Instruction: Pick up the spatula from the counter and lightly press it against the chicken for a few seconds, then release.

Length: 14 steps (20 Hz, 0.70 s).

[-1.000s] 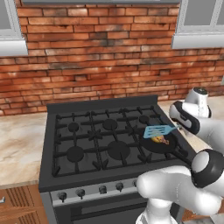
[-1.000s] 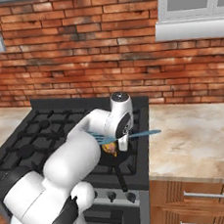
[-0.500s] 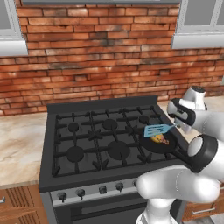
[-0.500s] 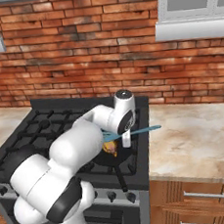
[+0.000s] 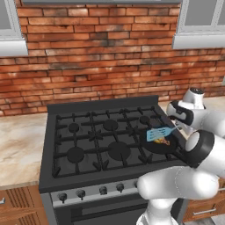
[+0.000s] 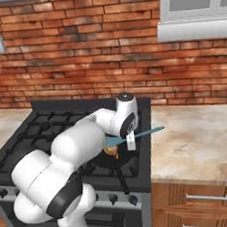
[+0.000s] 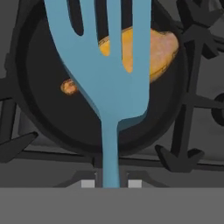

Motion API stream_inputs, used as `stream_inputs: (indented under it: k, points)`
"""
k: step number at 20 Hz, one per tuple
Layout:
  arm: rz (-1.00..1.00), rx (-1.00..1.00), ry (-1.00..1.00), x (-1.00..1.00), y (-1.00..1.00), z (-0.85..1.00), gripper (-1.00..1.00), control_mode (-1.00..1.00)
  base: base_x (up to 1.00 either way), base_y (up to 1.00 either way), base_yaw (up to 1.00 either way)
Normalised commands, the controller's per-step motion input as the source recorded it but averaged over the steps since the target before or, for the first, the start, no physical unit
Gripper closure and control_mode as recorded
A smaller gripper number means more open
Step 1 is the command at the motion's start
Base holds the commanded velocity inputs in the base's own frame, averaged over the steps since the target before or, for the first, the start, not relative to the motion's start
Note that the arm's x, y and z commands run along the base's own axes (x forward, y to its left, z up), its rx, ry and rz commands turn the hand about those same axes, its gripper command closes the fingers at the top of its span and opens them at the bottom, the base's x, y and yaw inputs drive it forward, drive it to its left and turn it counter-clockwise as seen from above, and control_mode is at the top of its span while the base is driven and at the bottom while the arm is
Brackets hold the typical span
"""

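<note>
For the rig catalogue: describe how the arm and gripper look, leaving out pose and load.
The arm is glossy white, built of fat rounded links with dark grey-black bands at the joints. Its wrist carries a round cap with a dark top. The gripper is small, with two slim pale fingers.

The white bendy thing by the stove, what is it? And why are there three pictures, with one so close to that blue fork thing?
That is a robot arm, a machine that reaches like your arm does. Two pictures come from cameras riding behind it, one on its left and one on its right, looking at the black stove. The close picture comes from a camera on its hand, called the end effector. It is shut on the handle of a blue spatula. The flat slotted part is over a piece of golden chicken in a dark pan. Beside the stove is a pale counter.
</note>
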Motion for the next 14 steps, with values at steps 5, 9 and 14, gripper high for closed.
stream_inputs:
  k: [5,9,14]
  points:
    - [0.05,-0.01,0.01,0.14,0.00,-0.17,1.00,-1.00,0.00,0.00,0.00]
    - [0.08,0.00,0.00,0.26,-0.05,-0.12,1.00,-1.00,0.00,0.00,0.00]
    - [0.10,0.00,0.00,0.34,-0.09,-0.09,1.00,-1.00,0.00,0.00,0.00]
